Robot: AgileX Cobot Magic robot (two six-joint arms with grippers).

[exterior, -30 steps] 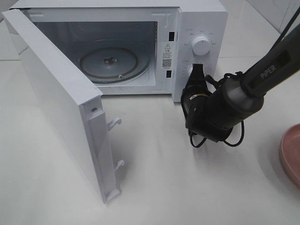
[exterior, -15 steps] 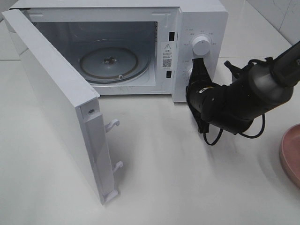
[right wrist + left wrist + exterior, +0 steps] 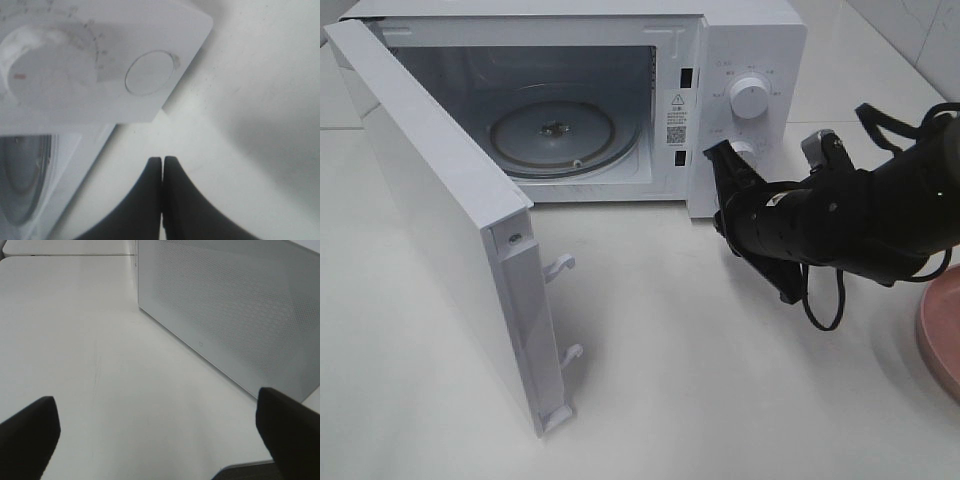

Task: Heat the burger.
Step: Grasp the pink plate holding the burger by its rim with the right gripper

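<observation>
Standing open, the microwave [image 3: 760, 45] holds a glass turntable [image 3: 552, 135].

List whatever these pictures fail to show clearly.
- Burger: in no view.
- Pink plate: cut by the exterior view's right edge; contents unseen.
- Lower dial: exterior view, partly behind the right arm.
- Dial markings: right wrist view, blurred.
- Warning label: exterior view, too small to read.

right end effector [image 3: 162, 162] pinched shut and tilted about halfway between down and level; left end effector [image 3: 157, 415] spread wide, holding nothing.
</observation>
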